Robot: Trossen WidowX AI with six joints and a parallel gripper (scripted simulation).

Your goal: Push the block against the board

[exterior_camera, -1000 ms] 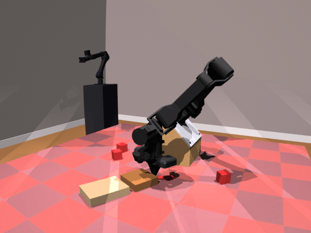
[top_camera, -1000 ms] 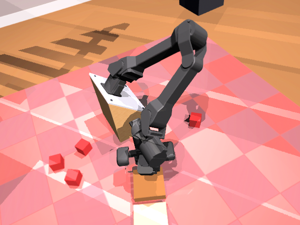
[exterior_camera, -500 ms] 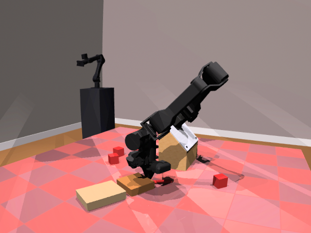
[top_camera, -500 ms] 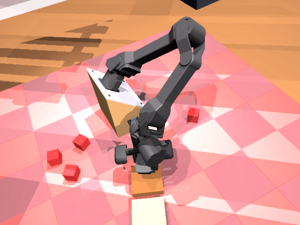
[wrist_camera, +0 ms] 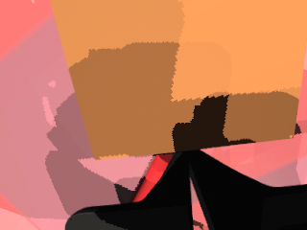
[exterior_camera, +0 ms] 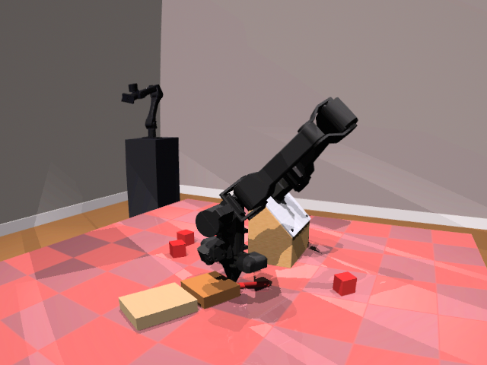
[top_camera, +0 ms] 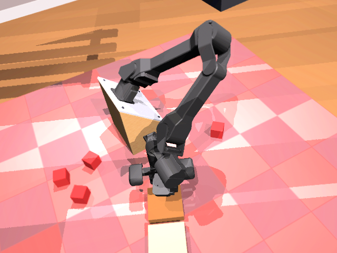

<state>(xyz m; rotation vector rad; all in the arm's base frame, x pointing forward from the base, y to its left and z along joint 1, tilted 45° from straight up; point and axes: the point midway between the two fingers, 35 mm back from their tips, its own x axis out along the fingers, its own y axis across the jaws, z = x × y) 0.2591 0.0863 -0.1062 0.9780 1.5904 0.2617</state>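
Note:
The orange square block (top_camera: 166, 208) (exterior_camera: 210, 290) (wrist_camera: 240, 48) lies flat, end on to the cream board (top_camera: 167, 238) (exterior_camera: 157, 302). A narrow dark gap shows between them in the top view; their long sides look nearly in line. My gripper (exterior_camera: 233, 278) (wrist_camera: 190, 153) is shut and empty, pointing down, its tips low at the block's side away from the board. They look in contact with it or very close. In the top view the hand hides the tips.
A thin red rod (exterior_camera: 246, 285) (wrist_camera: 154, 176) lies beside the fingertips, by the block. Red cubes lie to the left (top_camera: 61, 176) (exterior_camera: 177, 249) and right (top_camera: 217, 129) (exterior_camera: 345, 284). The wooden wedge base (top_camera: 141, 130) (exterior_camera: 271, 239) stands behind the hand.

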